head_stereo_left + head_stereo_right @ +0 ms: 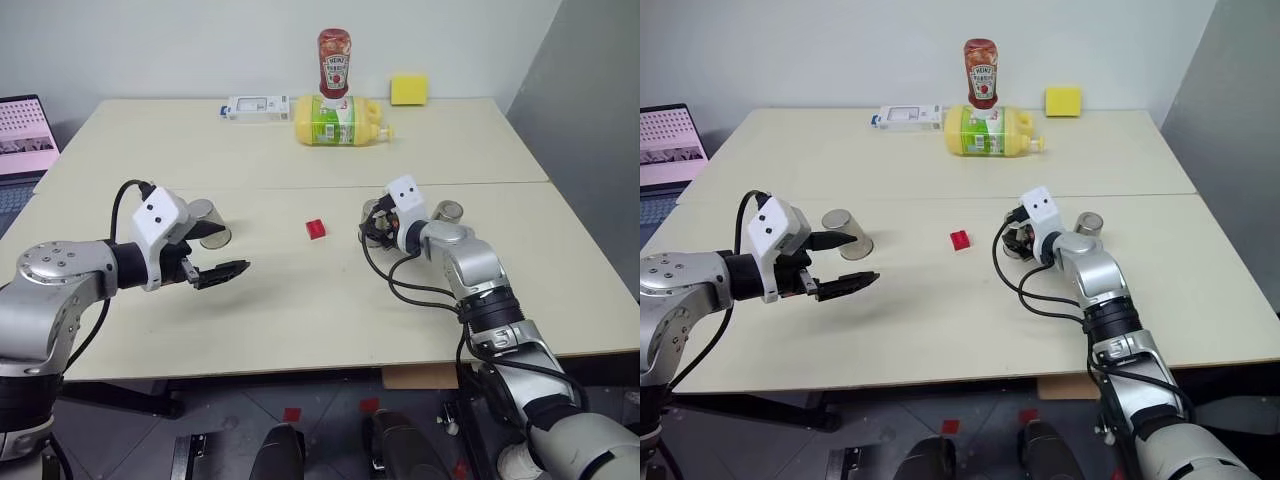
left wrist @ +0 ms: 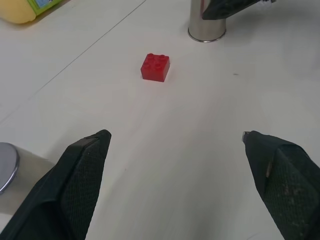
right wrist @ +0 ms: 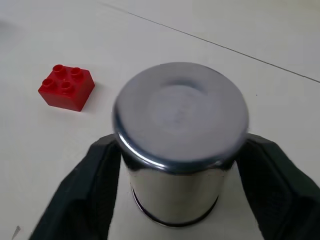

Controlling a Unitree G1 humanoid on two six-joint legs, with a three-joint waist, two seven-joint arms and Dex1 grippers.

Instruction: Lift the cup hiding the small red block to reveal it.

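A tiny red plastic brick [image 1: 315, 229] lies uncovered mid-counter [image 1: 300, 320], the reveal apparently done. The right gripper [image 3: 175, 165], fingers spread either side of an upturned shiny silver metal cup [image 3: 177, 150], sits just right of the brick. The left gripper [image 2: 175, 170] hovers spread, empty, at near left.

Bright, even indoor light, soft shadows.
Faint diffuse shadows under the arms on the pale beige matte tabletop [image 1: 300, 320]; dull glare on the flat base of the shiny silver metal tumbler [image 3: 180, 125], slightly blurred up close; sharp elsewhere, no marked edge distortion.
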